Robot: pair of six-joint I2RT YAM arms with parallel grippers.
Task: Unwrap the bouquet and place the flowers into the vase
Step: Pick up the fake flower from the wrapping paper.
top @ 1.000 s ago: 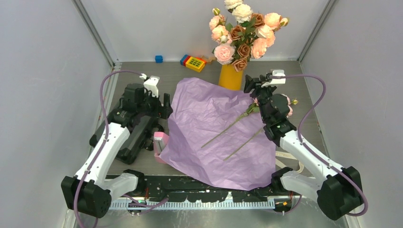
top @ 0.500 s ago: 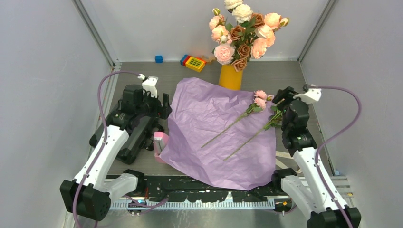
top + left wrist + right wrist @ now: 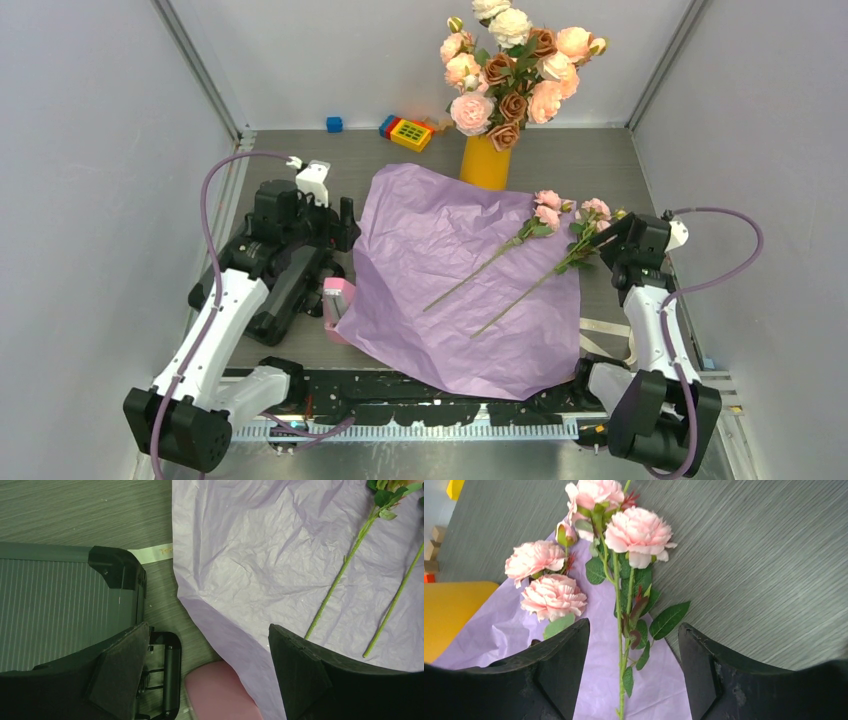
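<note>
Flowers [image 3: 548, 212] are mostly standing in vase [image 3: 486, 163]; two are lying on spread paper [image 3: 440, 260], awaiting transfer. Right gripper [image 3: 634, 630] is gaping over one; left gripper [image 3: 204, 630] gaping, empty.

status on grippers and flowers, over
left gripper open, beside paper. right gripper open over a stem, nothing held. two flowers lie on paper; vase full of roses.

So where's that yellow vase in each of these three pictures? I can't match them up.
Top external: the vase stands at the back, right of centre, just behind the far edge of the lilac paper.
Left wrist: not in it.
Right wrist: only a yellow patch at the left edge.
Shared landmark: the lilac paper, seen in all three views.
</note>
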